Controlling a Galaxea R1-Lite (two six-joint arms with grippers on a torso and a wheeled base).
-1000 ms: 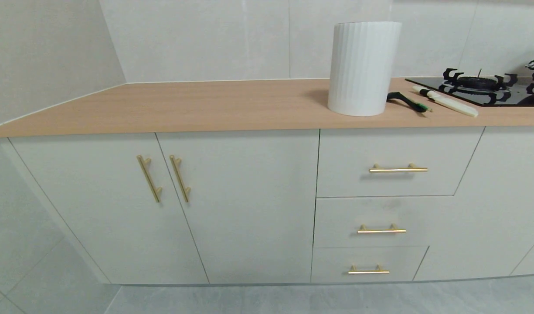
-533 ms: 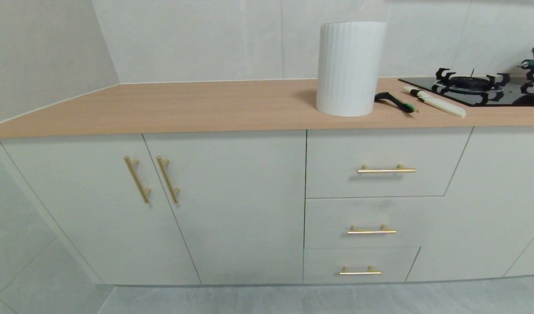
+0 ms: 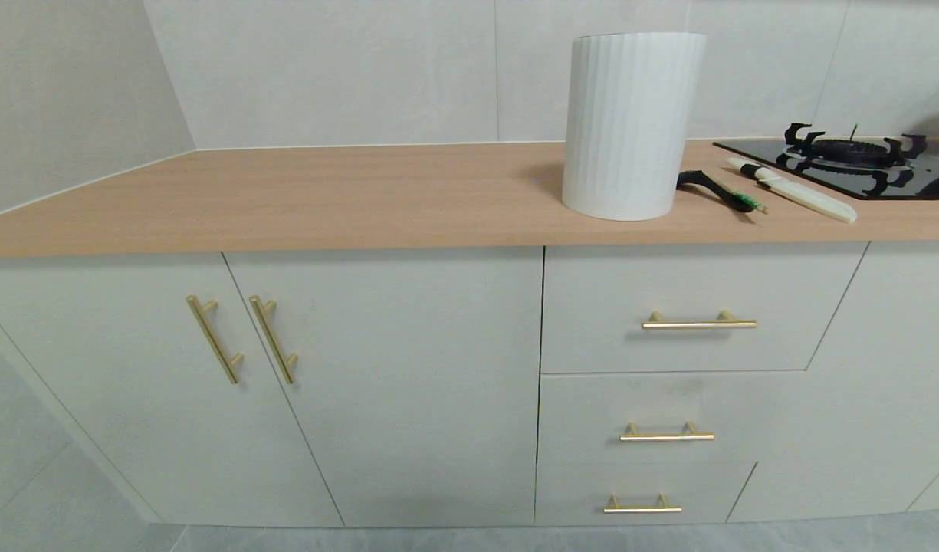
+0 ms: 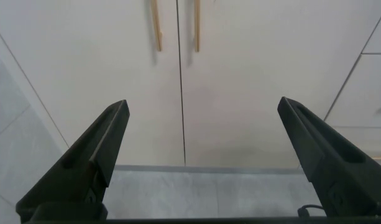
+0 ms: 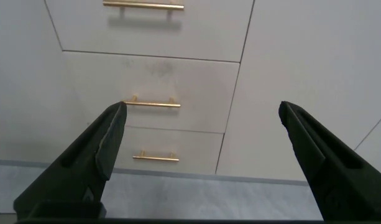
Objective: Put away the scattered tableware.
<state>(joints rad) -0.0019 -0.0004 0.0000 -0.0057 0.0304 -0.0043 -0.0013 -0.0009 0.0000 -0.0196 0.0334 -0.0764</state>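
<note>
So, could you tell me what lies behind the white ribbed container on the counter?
A black-handled utensil pokes out to the right of the white ribbed container; its other end, and anything directly behind, is covered.

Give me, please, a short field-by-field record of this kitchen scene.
countertop: wooden, bearing all three items
container: white, ribbed, upright
black-handled utensil: lying beside the container
knife: white, lying between utensil and hob
left gripper: jaws open, empty, facing cabinet doors
right gripper: jaws open, empty, facing drawers
</note>
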